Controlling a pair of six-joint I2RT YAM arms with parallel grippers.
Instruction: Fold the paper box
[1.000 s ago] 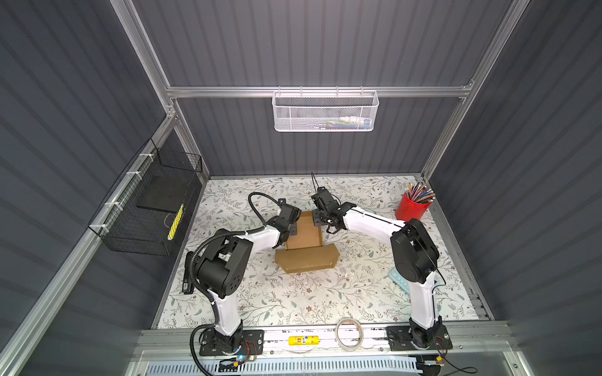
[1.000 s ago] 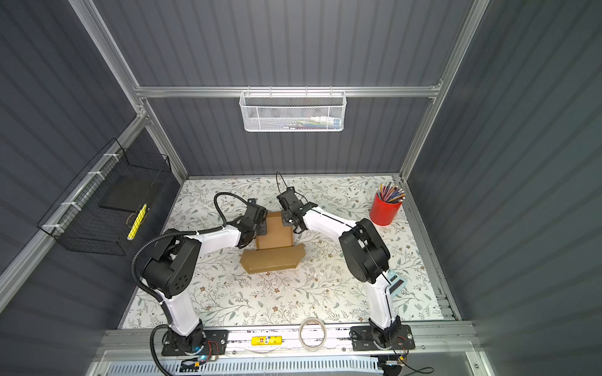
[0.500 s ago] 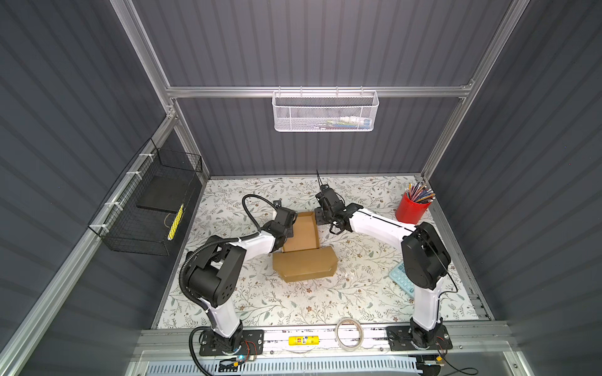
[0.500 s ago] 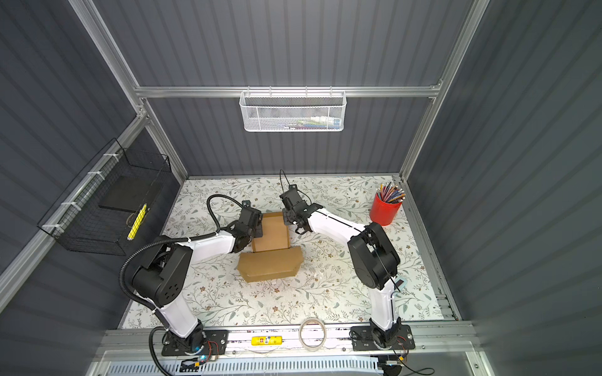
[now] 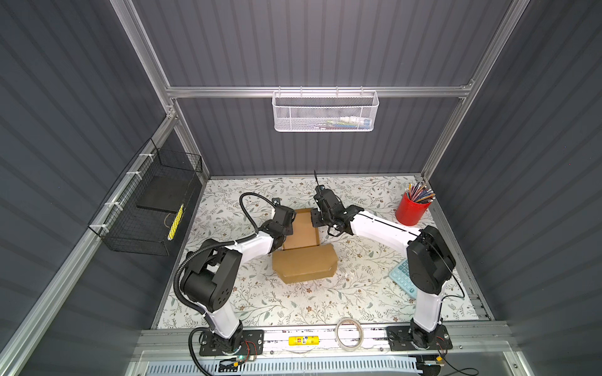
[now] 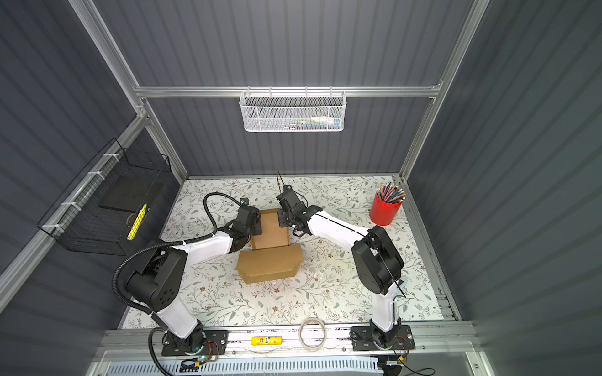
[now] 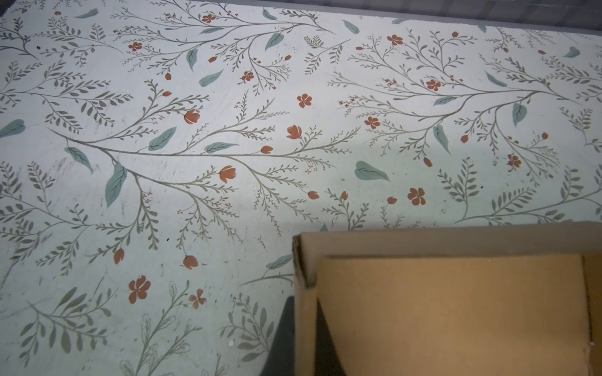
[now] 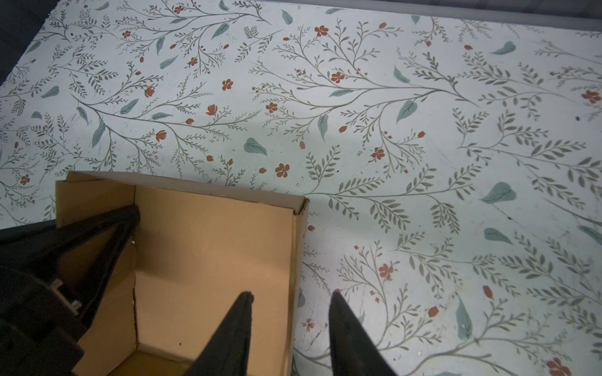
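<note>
Paper box [image 5: 301, 232] sits mid-table [image 5: 358, 293] between both arms. Its tray part is already formed, with walls up on the left, right and far sides. The lid panel [image 5: 304, 267] lies flat on the near side, still attached, its tapered ends pointing left and right. Both top views show the same layout [image 6: 270, 231].

Left gripper [image 5: 288, 224] is at the tray's left wall. In the left wrist view it is pinched tight on that wall [image 7: 304, 338], one finger outside and one inside. The right wrist view shows those dark fingers [image 8: 107, 234] against the same wall.

Right gripper [image 5: 315, 219] is at the right wall, toward the far end. In the right wrist view its jaws stand apart [image 8: 291, 293] and straddle the wall, one finger over the tray floor and one over the table. There are gaps on both sides, so it grips nothing.

Step, as I read it: side walls are being seated and the lid is not closed yet. The far-right corner [image 8: 301, 205] looks slightly gappy.

Next move probably calls for:
- the right arm clearing the wall
- a grip on the lid's near edge
- swinging the lid up and over toward the far side, end flaps tucked inside the walls
- the left pinch steadying the tray, then leaving before the lid lands

Risk: the light cardboard slides or a wall springs back.

Red pencil cup [image 5: 411, 211] at far right is well clear.
</note>
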